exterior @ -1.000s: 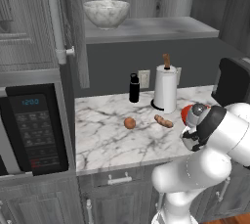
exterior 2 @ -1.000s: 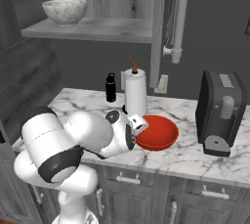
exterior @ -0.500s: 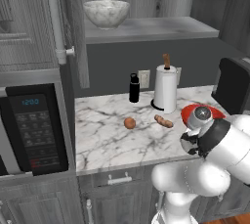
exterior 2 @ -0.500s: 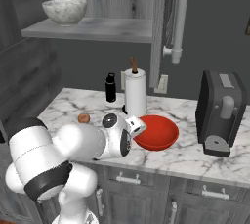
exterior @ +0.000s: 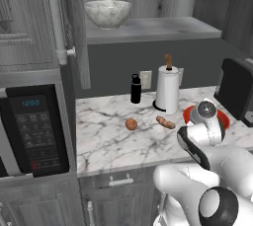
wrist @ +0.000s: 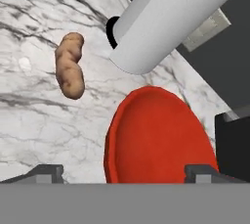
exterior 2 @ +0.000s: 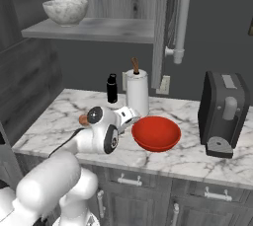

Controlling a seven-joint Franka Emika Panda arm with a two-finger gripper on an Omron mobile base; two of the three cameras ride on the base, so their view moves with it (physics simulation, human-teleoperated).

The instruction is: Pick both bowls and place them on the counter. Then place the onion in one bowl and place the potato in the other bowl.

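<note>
Claw (wrist: 124, 171) open, empty, left of red bowl (wrist: 158, 140); marble bowl (exterior: 107, 13) on shelf, frame upper left.

The light is even and soft, a flat rendered look, moderately bright on the counter (exterior: 108, 136) and dimmer under the shelf (exterior: 148, 30) and on the back wall. Shadows are faint: no clear one lies beneath the red bowl (exterior 2: 156, 133), and the dark shape at the foot of the paper towel roll (wrist: 166, 17) is the holder's black base. The red bowl carries a mild gloss, no hard glare. Edges look slightly jagged and textures coarse. Nothing is out of focus, and straight lines stay straight at the borders.
</note>
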